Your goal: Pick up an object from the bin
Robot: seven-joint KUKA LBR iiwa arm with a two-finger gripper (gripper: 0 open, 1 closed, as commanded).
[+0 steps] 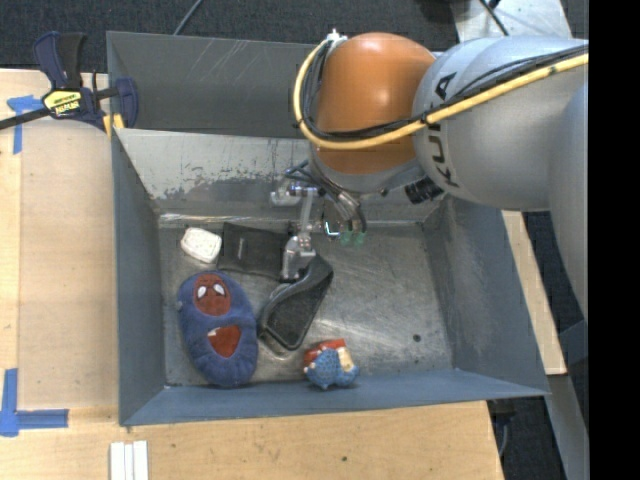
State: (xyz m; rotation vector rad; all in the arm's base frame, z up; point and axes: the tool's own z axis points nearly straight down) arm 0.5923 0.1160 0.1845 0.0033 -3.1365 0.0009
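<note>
My arm's gripper (296, 258) hangs low in the grey bin (480, 298), its tip at the upper end of a black oblong case (295, 313) lying tilted mid-floor, just beside a flat black pouch (250, 250). From this angle I cannot tell how far the gripper is open or whether it has hold of anything. A white lump (200, 244) lies left of the pouch, a blue Spider-Man slipper (218, 333) flanks the case, and a small blue-and-red toy (330, 364) sits by the front wall.

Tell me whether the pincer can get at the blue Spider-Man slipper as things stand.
Probably yes. The blue Spider-Man slipper lies uncovered at the front left of the bin; the black case only borders its right side, and the pincer hangs just behind that.
</note>
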